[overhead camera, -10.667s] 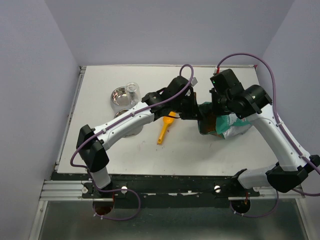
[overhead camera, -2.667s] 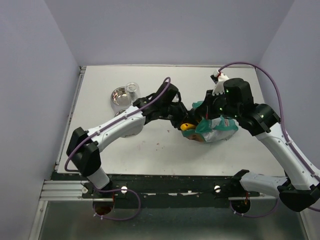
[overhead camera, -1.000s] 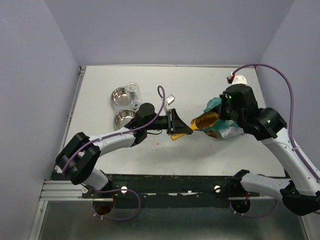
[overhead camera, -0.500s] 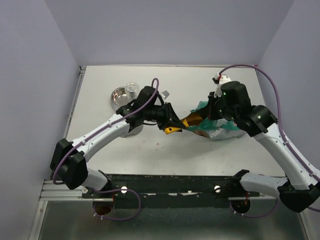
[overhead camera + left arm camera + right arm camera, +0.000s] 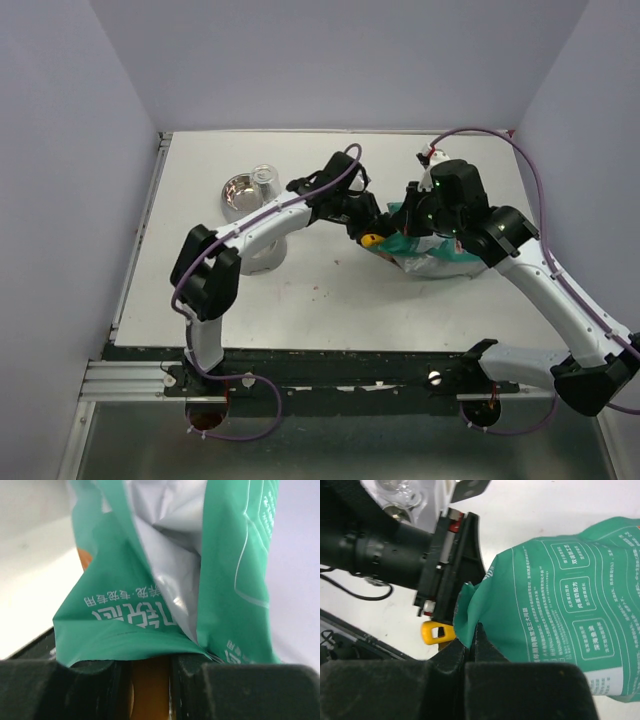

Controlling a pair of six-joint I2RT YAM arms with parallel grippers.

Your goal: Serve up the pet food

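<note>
The teal-and-white bag (image 5: 440, 252) lies on its side right of the table's middle. My right gripper (image 5: 472, 632) is shut on the bag's edge and holds its mouth up. My left gripper (image 5: 366, 226) is shut on the orange scoop (image 5: 150, 690), whose handle runs between its fingers. The scoop's bowl end is pushed into the bag's mouth and hidden behind the teal flap (image 5: 130, 620). Only the handle's tip (image 5: 436, 631) shows in the right wrist view, below the left gripper. The pet food is hidden inside the bag.
A steel bowl (image 5: 238, 190) and a clear glass cup (image 5: 264, 178) stand at the back left. A second steel bowl (image 5: 264, 254) sits partly under my left forearm. A few crumbs (image 5: 318, 291) lie on the white table nearer the front.
My left gripper has carried the scoop from the table's middle back and to the right, into the bag's mouth. My right gripper has kept its pinch and shifted the bag slightly.
</note>
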